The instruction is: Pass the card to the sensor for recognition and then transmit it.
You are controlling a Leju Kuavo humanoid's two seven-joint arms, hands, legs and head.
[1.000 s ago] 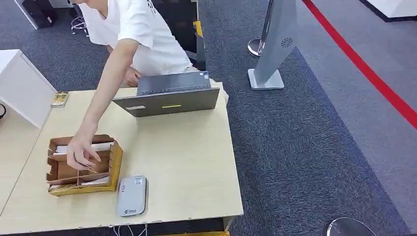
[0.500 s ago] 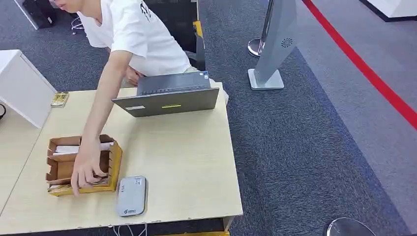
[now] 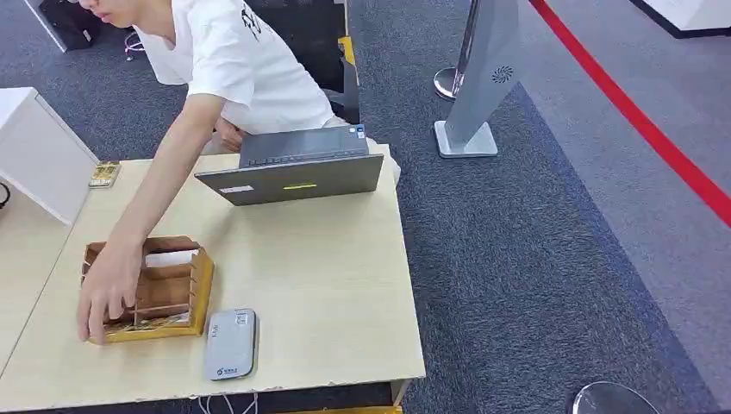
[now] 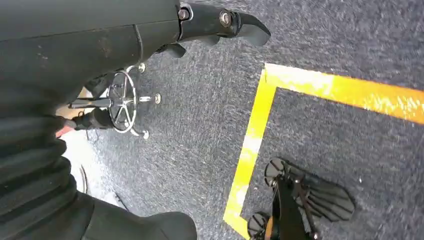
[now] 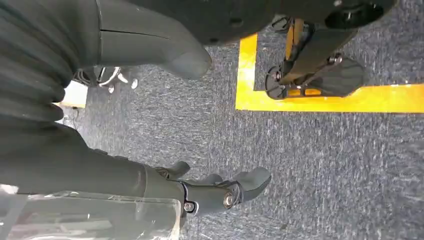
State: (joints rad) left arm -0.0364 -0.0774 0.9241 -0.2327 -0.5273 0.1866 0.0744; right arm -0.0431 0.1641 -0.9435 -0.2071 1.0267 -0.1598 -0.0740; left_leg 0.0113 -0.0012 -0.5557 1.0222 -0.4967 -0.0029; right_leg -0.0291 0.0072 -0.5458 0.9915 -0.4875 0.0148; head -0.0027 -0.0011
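A wooden card box (image 3: pixel 200 285) stands near the front left of the light wooden table (image 3: pixel 328 285), with a white card (image 3: pixel 170 257) lying in its back compartment. A person leans over the table, and their hand (image 3: pixel 108 297) rests on the box's left side. The grey card sensor (image 3: pixel 231 343) lies flat just right of the box, near the table's front edge. My left hand (image 4: pixel 75 55) hangs over the carpet, fingers apart and holding nothing. My right hand (image 5: pixel 90 160) hangs likewise, with nothing between thumb and fingers.
An open grey laptop (image 3: pixel 293 168) stands at the table's far edge in front of the person. A white cabinet (image 3: pixel 39 151) adjoins the table on the left. A grey kiosk stand (image 3: pixel 483 78) and a red barrier belt (image 3: pixel 655 138) lie to the right.
The person's hand slid from the middle of the box to its front, then to its left side. My left hand has moved down and across; my right hand has hardly moved.
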